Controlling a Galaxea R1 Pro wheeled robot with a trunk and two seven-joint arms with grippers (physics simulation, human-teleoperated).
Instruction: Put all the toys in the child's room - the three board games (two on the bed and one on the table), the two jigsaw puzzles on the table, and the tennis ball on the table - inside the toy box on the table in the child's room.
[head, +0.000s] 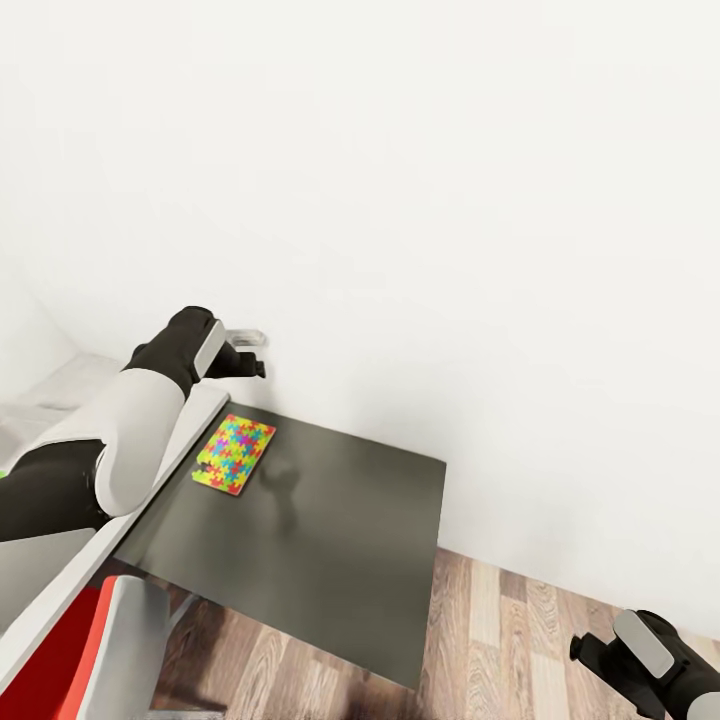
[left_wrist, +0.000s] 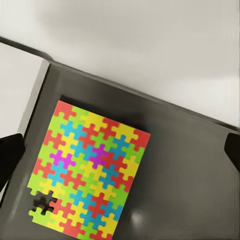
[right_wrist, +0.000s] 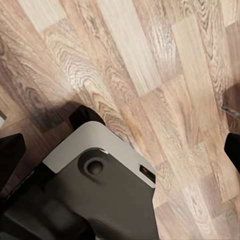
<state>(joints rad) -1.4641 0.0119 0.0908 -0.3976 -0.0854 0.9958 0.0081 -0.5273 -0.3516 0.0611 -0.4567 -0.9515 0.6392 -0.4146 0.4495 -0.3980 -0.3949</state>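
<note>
One jigsaw puzzle (head: 235, 455) lies flat on the dark grey side unit of the table (head: 330, 540), close to where it joins the light desk top (head: 60, 385). In the left wrist view the puzzle (left_wrist: 90, 175) has a one-piece gap near a corner. My left gripper (head: 250, 352) hangs open above the puzzle's far end, near the wall, with its dark fingertips (left_wrist: 10, 160) spread wide and holding nothing. High over the wooden floor, my right gripper (head: 590, 650) is open and empty too.
A white wall runs right behind the side unit. A red and grey chair (head: 70, 660) stands at the desk's front edge under my left arm. Wooden floor (head: 520, 630) lies to the right of the unit. My own grey base (right_wrist: 100, 200) shows below the right gripper.
</note>
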